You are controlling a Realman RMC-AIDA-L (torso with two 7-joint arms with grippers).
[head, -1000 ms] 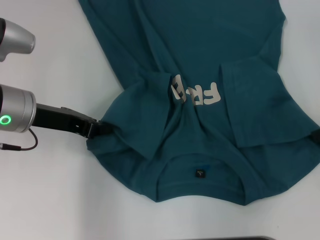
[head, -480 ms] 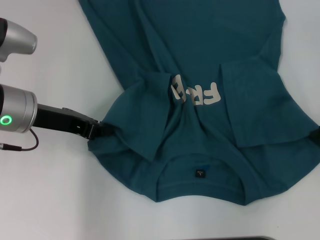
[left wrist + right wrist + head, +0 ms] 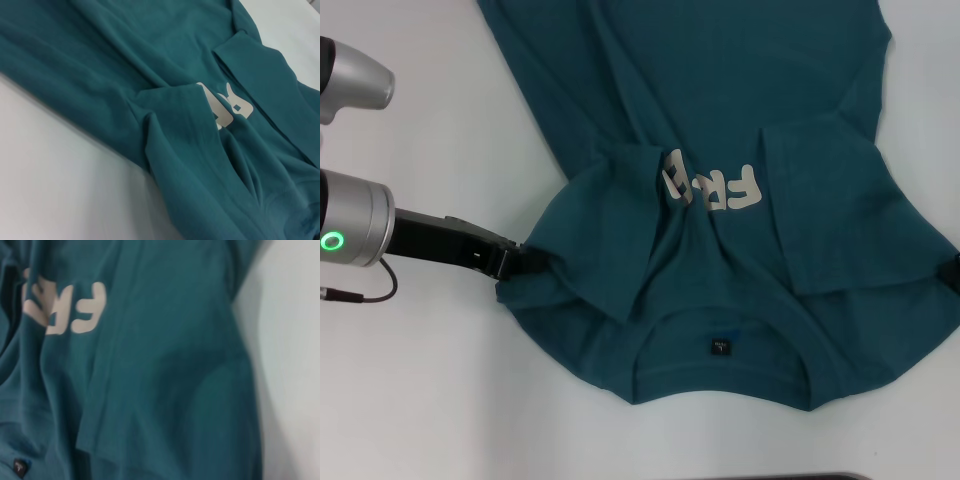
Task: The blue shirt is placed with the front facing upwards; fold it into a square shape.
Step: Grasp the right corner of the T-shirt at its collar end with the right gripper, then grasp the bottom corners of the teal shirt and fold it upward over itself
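The blue shirt (image 3: 720,100) lies front up on the white table, collar (image 3: 720,325) toward me with its black label (image 3: 720,347) showing. Both sleeves are folded in over the chest and partly cover the cream letters (image 3: 715,190). My left gripper (image 3: 520,260) is at the shirt's left shoulder edge, shut on the fabric, which bunches up there. Only a dark tip of my right gripper (image 3: 952,272) shows at the shirt's right edge. The shirt also fills the left wrist view (image 3: 165,75) and the right wrist view (image 3: 165,365).
The white table (image 3: 410,380) shows bare to the left of and in front of the shirt. My left arm's silver links (image 3: 350,215) reach in from the left edge. A dark strip (image 3: 800,477) runs along the table's near edge.
My left gripper has edged slightly toward the shirt, and the fabric fold beside it has shifted a little. The rest of the shirt has not moved.
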